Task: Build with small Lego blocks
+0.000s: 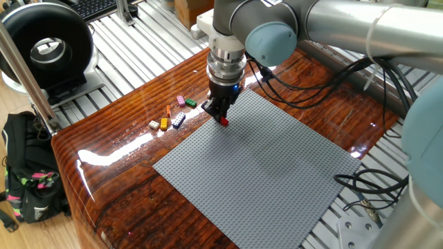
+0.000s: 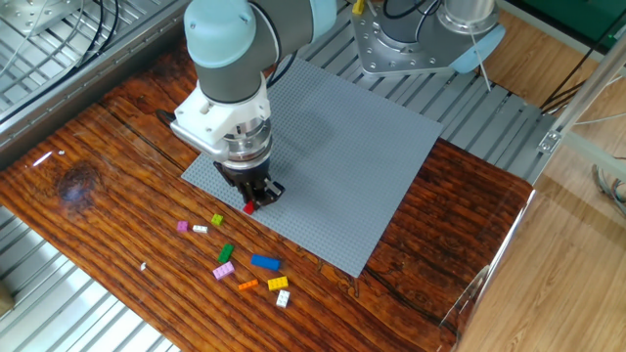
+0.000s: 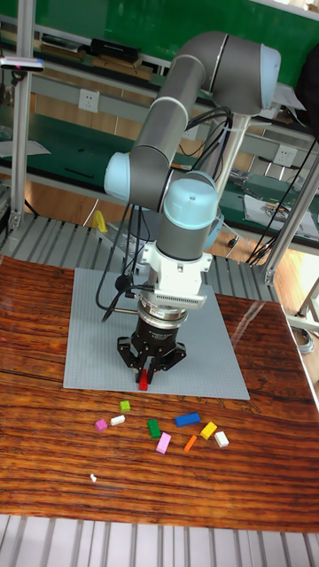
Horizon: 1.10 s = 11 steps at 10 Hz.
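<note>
A red brick [image 3: 143,380] is clamped in the claw [image 3: 144,376] over the grey baseplate [image 2: 362,156]; nine loose blocks [image 2: 265,262] are counted on the counter [image 2: 108,235] in the tall view, fewer in one fixed view.

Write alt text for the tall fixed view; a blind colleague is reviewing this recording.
A grey robot arm reaches down, its gripper shut on a red Lego brick at the near edge of a grey studded baseplate. Several loose bricks in pink, white, green, blue, orange and yellow lie in front on the glossy wooden table.
</note>
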Motion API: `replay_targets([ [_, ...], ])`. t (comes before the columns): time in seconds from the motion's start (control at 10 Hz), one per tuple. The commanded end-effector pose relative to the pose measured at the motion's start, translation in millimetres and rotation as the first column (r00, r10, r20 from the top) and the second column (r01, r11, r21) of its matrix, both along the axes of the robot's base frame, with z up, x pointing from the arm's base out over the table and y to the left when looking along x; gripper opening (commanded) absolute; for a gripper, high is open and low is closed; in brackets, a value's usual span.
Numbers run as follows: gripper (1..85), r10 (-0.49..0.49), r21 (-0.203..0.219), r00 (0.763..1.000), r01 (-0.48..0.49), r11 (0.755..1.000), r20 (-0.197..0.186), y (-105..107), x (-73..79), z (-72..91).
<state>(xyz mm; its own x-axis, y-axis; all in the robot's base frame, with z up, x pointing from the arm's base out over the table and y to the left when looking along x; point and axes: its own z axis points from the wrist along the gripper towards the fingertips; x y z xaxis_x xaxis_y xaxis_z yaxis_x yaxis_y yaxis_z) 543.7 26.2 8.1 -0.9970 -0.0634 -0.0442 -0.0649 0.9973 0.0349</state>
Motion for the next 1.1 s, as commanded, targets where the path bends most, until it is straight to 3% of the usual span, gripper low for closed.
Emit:
replay_targets([
  [0.0, 2.0, -0.007, 0.008, 1.000, 0.007, 1.000, 0.000, 0.4, 0.8, 1.1],
  [1.0, 2.0, 0.020, 0.018, 1.000, -0.019, 1.000, -0.016, 2.4, -2.1, 0.1],
])
